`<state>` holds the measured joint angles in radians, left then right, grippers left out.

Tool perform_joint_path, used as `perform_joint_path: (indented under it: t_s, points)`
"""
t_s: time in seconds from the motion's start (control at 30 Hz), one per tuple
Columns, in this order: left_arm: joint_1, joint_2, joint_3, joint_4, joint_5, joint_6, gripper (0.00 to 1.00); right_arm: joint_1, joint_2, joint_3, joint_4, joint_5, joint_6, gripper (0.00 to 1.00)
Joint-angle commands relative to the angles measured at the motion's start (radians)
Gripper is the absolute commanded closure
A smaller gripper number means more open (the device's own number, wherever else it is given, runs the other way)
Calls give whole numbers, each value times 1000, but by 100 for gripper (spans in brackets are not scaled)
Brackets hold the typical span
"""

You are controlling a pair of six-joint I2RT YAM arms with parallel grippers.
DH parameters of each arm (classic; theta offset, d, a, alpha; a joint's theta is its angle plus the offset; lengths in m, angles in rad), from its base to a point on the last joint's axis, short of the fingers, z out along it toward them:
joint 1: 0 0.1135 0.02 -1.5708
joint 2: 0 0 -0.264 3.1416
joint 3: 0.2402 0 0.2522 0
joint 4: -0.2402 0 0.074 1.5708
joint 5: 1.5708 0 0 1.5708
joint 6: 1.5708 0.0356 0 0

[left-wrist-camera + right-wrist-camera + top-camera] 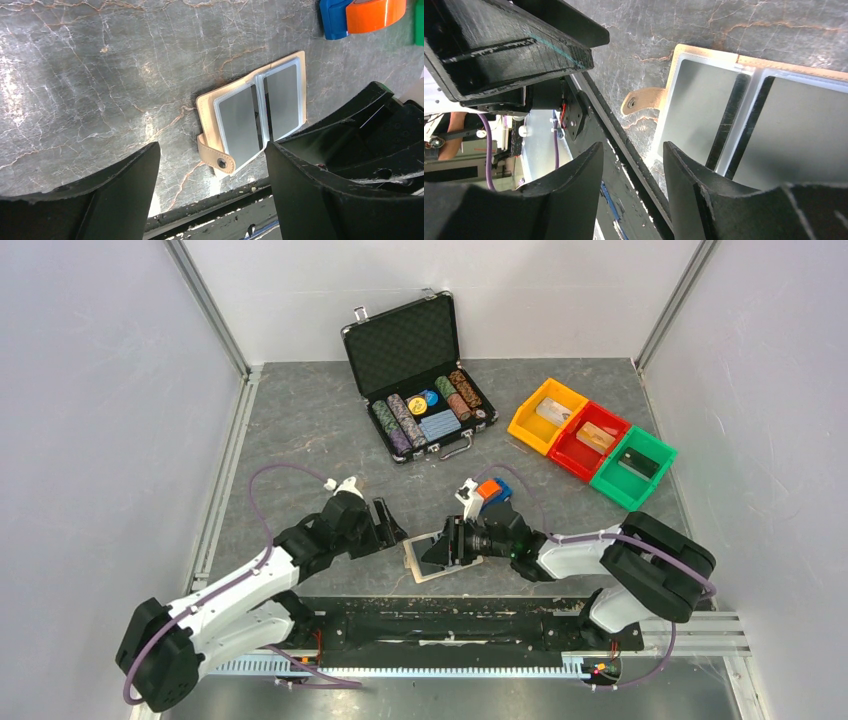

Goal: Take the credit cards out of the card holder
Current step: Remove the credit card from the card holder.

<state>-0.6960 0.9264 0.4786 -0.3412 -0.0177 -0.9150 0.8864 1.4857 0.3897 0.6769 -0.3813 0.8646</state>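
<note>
Right hand point(631, 152) poised over one holder point(206, 115), two cards point(240, 125).

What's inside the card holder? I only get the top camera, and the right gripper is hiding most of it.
Observer: In the left wrist view the card holder lies open flat, with two grey credit cards tucked in its sleeves, one on each side.
Operator: Is the right gripper pinching one of them?
Observer: No. The right wrist view shows the right gripper with its jaws apart and nothing between them.
</note>
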Motion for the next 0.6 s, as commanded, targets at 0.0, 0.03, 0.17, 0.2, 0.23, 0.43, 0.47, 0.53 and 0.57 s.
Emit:
perform_joint_path:
  t_s: [0.0, 0.03, 0.17, 0.2, 0.23, 0.43, 0.47, 0.53, 0.57]
  points:
    - [4, -28, 41, -30, -25, 19, 15, 14, 16, 49, 37, -15, -6, 50]
    - [4, -26, 40, -29, -16, 25, 15, 14, 15, 53, 25, -15, -13, 50]
    - [4, -4, 23, 15, 25, 42, 14, 14, -22, 71, -72, 22, -64, 49]
    - [4, 8, 19, 32, 45, 46, 15, 14, -29, 74, -88, 32, -73, 49]
    - [3, 18, 15, 45, 54, 45, 15, 13, -37, 76, -100, 40, -82, 49]
    - [3, 102, -4, 137, 117, 55, 21, 6, -61, 106, -221, 114, -161, 55]
    - [4, 115, -7, 145, 121, 58, 22, 2, -66, 104, -227, 116, -164, 56]
    - [4, 150, -17, 166, 129, 59, 24, -7, -74, 101, -235, 120, -172, 56]
    - [4, 164, -21, 176, 129, 60, 25, -9, -78, 101, -243, 126, -178, 56]
